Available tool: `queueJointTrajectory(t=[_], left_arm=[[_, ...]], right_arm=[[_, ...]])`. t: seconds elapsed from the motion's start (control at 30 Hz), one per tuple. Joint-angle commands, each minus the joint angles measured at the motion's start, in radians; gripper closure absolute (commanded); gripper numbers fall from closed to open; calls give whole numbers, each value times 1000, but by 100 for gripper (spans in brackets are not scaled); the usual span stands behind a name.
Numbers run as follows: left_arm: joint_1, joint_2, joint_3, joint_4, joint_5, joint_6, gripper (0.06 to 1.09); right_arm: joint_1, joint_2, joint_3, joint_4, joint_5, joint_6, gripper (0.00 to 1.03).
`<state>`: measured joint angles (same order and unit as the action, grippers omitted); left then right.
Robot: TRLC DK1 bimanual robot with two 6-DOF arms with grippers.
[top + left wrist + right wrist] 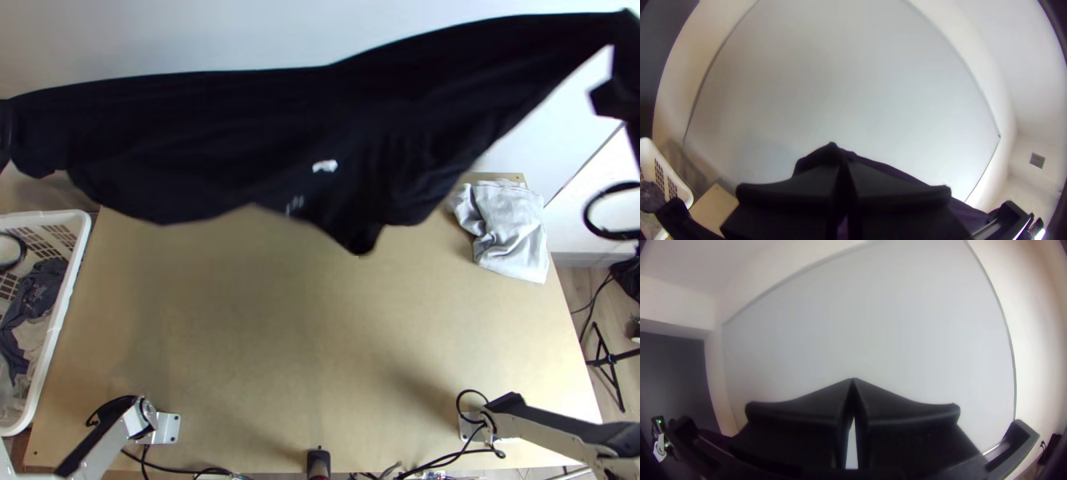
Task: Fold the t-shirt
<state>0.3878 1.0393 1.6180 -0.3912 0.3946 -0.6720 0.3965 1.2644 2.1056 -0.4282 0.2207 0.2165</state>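
— How are your grippers?
— I have my left gripper (5, 132) and right gripper (628, 36) well apart, each pressed together on the black t-shirt (232, 136). It's stretched between them, raised over the far part of the table (264, 344). Which part of it each one pinches, I can't tell.
— And its edges?
— The upper one runs from one gripper to the other, sagging a little midway. The lower one hangs uneven, dropping to a point between them. There's a small white patch (324, 166) on the cloth.
— What room do you have?
— From that lower edge toward my bases I see a wide stretch of light wood. On the right gripper's side, a pale grey cloth (508, 232) lies loosely folded near the table's right edge. Baseward of the left gripper, a white basket (68, 296) stands beside the left edge, dark and light clothes inside.
— Farther out?
— Past the right edge, a black stand (612, 360) is on the floor. Beyond both grippers rises a pale wall (160, 32), and my left wrist view catches a small vent (1037, 160) high in the room
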Motion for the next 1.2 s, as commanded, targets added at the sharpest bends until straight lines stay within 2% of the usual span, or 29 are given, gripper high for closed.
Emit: queueJointTrajectory(t=[0.0,0.2,0.33,0.63,0.9,1.0,1.17], left_arm=[[-12,-143,-106,69,47,28,105],[5,-205,-83,74,47,42,105],[5,-292,-101,41,47,75,105],[-24,-529,-253,-34,52,126,105],[-58,-596,-256,-109,52,123,105],[-61,-604,-253,-109,50,107,105],[-63,-607,-241,-87,-3,107,105]], right_arm=[[-1,-106,-58,-3,3,0,100],[7,-161,-15,-53,-4,-55,100],[10,-189,42,-124,-24,-54,100],[-33,-309,7,-211,-87,-22,100],[19,-298,171,-342,-106,-17,100],[21,-293,192,-343,-106,-16,100],[28,-289,215,-317,-106,7,100]])
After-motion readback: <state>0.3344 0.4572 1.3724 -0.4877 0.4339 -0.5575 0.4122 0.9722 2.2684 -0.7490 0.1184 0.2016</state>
